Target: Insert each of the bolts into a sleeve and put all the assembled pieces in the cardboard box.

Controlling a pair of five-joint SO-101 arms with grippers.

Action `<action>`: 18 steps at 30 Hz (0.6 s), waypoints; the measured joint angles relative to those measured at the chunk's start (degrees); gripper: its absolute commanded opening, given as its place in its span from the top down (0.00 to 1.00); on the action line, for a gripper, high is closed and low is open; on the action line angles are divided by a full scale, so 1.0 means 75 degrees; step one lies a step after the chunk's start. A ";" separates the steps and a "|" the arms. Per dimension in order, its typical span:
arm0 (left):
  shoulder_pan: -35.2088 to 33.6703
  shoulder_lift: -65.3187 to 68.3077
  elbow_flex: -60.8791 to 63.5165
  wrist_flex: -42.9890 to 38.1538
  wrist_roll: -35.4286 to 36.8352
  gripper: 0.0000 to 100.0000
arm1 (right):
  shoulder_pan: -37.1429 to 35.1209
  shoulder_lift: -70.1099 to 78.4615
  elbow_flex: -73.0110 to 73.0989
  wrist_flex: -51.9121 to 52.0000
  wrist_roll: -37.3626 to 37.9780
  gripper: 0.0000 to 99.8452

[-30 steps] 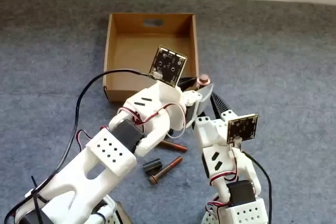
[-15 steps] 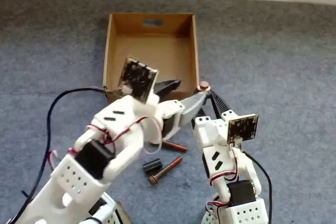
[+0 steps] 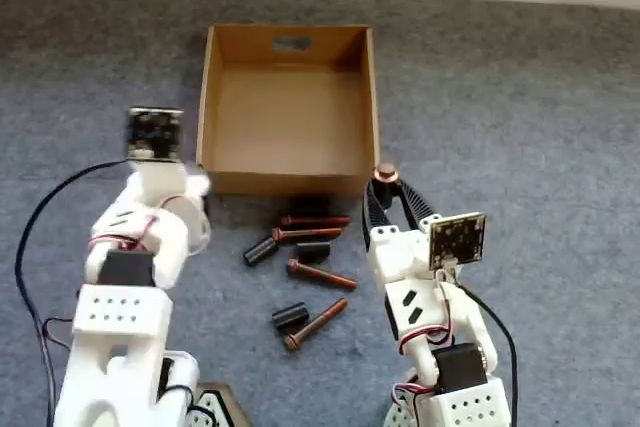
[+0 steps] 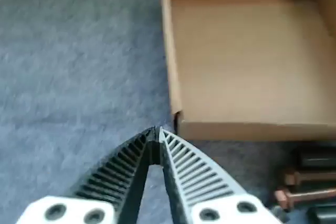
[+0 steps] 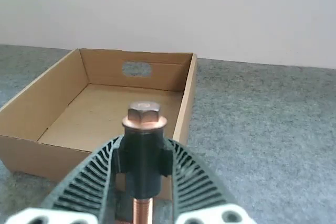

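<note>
My right gripper stands just off the front right corner of the cardboard box, shut on a black sleeve with a copper bolt through it, head up. The box holds nothing. My left gripper is shut and empty, low over the carpet by the box's front left corner. Several loose copper bolts and black sleeves lie on the carpet in front of the box, between the two arms.
The left arm's white body stands left of the loose pieces, its black cable looping beside it. Grey carpet covers the table, with open room right of the box and at the far left.
The left arm has pulled away from the bolt at the right gripper, swung back to the left and shut, uncovering the loose pieces. The right gripper has sunk slightly with its sleeve and bolt.
</note>
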 measured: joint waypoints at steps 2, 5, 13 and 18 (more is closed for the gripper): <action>-0.0328 0.0610 0.0035 0.0000 0.0000 0.99 | 0.0000 0.0000 0.0000 0.0094 0.0000 0.99; -0.0434 0.1606 0.0035 0.0000 0.0000 0.99 | -0.0012 0.0000 -0.0082 0.0270 0.0352 0.99; -0.0434 0.3751 0.0023 -0.1149 0.0000 0.99 | 0.0000 0.0516 -0.1700 0.0293 0.0539 0.99; -0.0434 0.4114 0.0012 -0.1395 0.0000 0.99 | 0.0000 0.2848 -0.3716 0.0293 0.0539 0.99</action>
